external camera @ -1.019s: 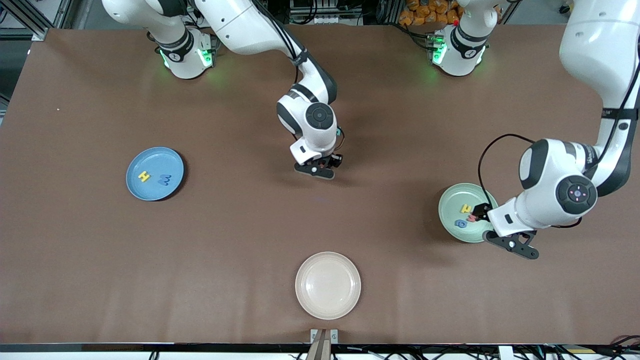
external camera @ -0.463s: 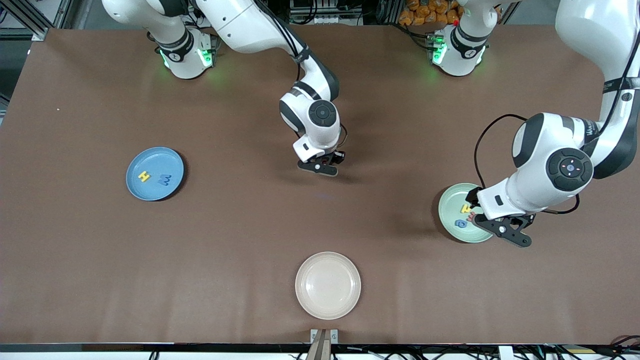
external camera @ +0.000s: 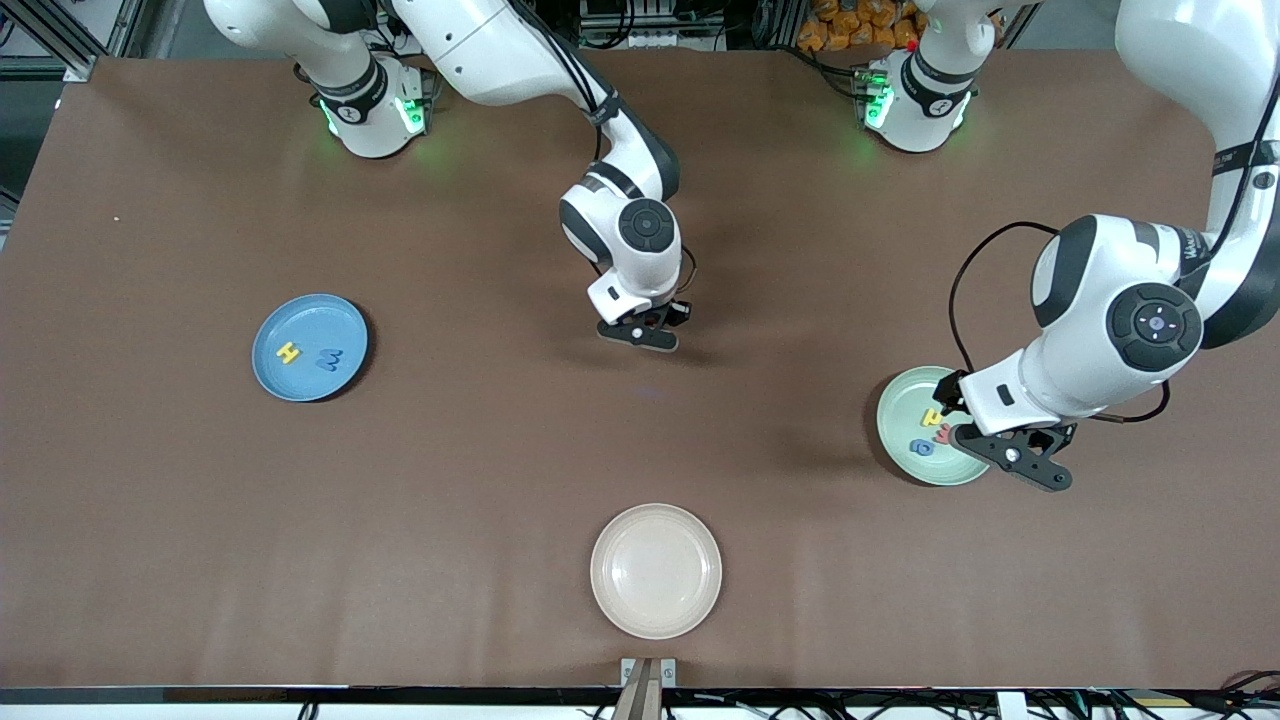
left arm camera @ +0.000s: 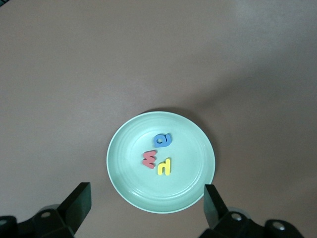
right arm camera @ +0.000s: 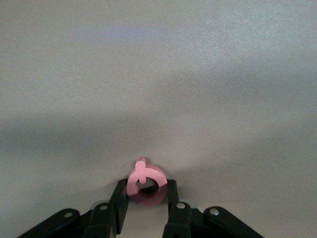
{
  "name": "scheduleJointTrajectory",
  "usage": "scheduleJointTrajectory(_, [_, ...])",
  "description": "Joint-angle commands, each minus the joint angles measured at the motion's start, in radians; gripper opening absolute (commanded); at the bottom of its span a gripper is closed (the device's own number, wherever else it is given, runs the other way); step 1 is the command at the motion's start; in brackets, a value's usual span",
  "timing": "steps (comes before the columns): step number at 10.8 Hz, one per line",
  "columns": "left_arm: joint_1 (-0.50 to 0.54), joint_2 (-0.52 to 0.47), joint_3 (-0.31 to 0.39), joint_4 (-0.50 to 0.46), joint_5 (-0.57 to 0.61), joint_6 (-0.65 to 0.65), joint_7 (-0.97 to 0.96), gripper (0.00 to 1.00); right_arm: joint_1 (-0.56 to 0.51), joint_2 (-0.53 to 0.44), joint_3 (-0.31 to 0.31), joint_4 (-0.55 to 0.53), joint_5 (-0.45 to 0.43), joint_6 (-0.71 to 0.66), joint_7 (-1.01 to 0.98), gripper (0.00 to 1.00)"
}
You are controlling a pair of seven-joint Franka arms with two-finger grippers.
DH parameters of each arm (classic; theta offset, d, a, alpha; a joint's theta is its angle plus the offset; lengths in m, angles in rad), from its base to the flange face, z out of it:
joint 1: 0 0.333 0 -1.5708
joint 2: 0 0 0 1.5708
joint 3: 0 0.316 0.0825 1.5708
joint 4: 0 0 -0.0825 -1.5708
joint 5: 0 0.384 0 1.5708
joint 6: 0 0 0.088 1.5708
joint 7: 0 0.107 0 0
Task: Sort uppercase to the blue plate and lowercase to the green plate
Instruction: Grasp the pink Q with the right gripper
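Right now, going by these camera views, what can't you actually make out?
- Pink letter: in the front view it is hidden under the right end effector. In the right wrist view the fingers shut on it leave its whole shape in view, a Q.
- Green plate: in the front view the open left end effector covers part of its rim.
- Three small letters on that plate: too small to read in the front view.

table (external camera: 200, 560): brown, matte | metal framing (external camera: 60, 40) | orange clutter (external camera: 860, 25)
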Motion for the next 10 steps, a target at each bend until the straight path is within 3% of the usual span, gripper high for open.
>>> scheduleJointTrajectory(1, [0.003, -0.036, -0.002, -0.023, -0.028, -0.017, 0.021, 1.00, -0.039, -0.025, -0.024, 0.005, -0.006, -0.061, -0.113, 0.09])
scheduleJointTrajectory(7, [0.004, -0.065, -0.089, -0.026, -0.040, -0.045, 0.007, 1.00, -0.143, -0.075, -0.276, -0.009, -0.002, -0.263, -0.700, 0.09])
scheduleJointTrajectory(10, [-0.034, -0.045, -0.240, -0.067, -0.040, -0.043, -0.065, 1.00, -0.257, -0.178, -0.331, -0.079, -0.003, -0.365, -0.967, 0.09])
